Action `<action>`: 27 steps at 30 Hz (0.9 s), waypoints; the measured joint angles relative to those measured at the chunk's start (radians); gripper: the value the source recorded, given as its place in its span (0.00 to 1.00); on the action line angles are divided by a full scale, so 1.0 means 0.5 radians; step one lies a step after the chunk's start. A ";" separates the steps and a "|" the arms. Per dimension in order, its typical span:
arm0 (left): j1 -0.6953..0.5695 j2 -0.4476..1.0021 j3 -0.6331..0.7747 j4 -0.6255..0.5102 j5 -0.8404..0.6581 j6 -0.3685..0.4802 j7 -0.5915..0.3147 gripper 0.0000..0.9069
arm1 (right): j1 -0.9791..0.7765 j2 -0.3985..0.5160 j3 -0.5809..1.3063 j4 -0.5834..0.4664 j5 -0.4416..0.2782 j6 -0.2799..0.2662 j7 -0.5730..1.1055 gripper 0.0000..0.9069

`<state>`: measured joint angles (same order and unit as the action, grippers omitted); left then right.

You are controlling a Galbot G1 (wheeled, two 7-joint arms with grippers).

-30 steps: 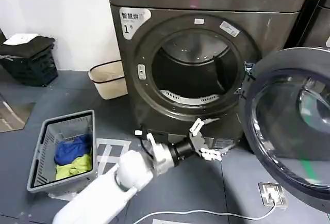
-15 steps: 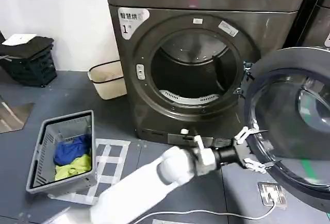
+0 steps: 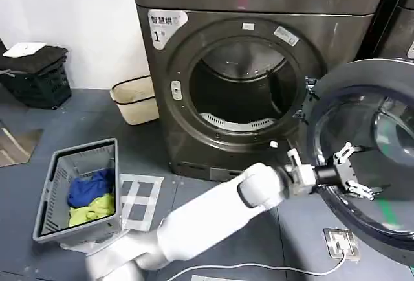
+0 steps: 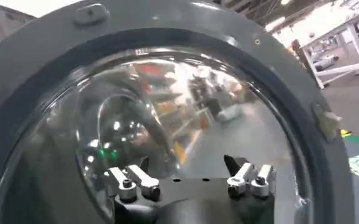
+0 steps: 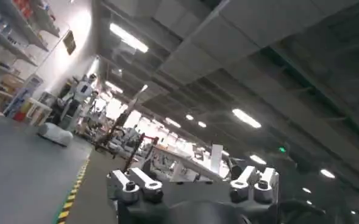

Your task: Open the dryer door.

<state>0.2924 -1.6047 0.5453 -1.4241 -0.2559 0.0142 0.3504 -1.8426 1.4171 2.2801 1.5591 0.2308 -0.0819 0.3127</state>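
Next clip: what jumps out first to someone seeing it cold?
The dryer door, swung wide open to the right of the machine, its glass facing the camera. The left gripper, fingers spread, reaches across against the door's inner face. Behind gapes the empty drum.

Dk grey dryer door (image 3: 362,158), tinted glass.

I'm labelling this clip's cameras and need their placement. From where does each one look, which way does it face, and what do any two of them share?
Head view: from the robot's head, forward and down at the dryer door, swung open; the left arm reaches across, left gripper open at its glass.
Left wrist view: on the left arm, facing the door's glass close up; left gripper open.
Right wrist view: on the right arm, tilted up at the ceiling lights; right gripper open.
Head and left wrist views share the dryer door.
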 joint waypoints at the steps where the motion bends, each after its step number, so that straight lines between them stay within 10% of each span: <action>1: -0.003 -0.012 -0.001 0.022 0.001 0.000 -0.001 1.00 | 0.000 0.001 0.001 0.000 0.000 0.000 0.000 1.00; 27: -0.172 -0.009 -0.006 0.386 -0.022 0.093 -0.131 1.00 | 0.021 0.062 -0.008 0.065 0.003 0.003 -0.007 1.00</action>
<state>0.2066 -1.6091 0.5422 -1.2311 -0.2668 0.0607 0.2851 -1.8323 1.4478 2.2762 1.5918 0.2322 -0.0802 0.3091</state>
